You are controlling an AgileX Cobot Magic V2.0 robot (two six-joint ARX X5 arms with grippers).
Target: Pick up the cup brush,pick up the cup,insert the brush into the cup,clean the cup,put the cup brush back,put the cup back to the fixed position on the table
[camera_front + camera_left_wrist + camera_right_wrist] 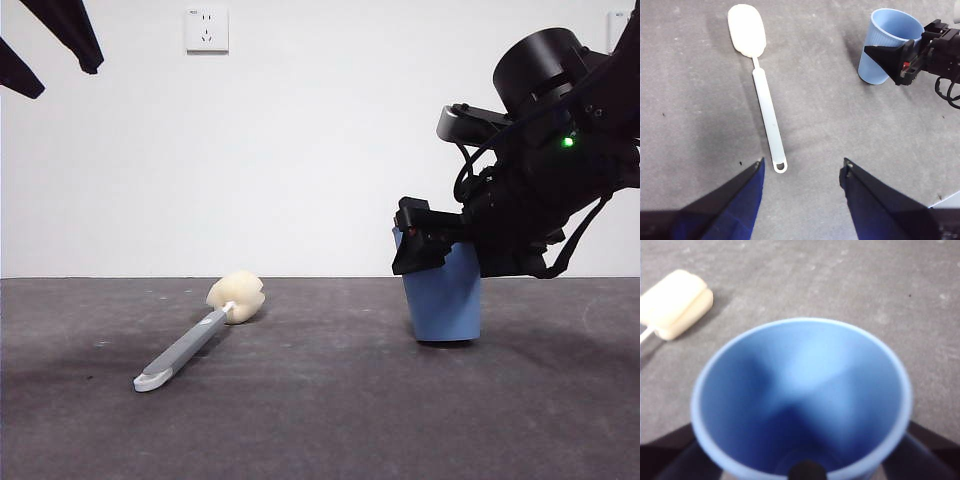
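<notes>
Front view: the cup [445, 300] stands slightly tilted on the table [320, 400], the right gripper [432, 245] opening around its upper part; the brush [205, 325] lies flat, well apart. Left wrist view: the left gripper [802, 172] hangs above the brush handle, jaws apart. Right wrist view: the cup fills the space between the jaws

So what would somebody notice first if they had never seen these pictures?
Probably the big dark arm with its right tool around the light blue cup, which stands slightly tilted on the dark grey table. Next, the cup brush lying flat off to the side of the cup, its cream sponge head pointing away from the camera. The left tool hangs open above the brush's handle end.
</notes>
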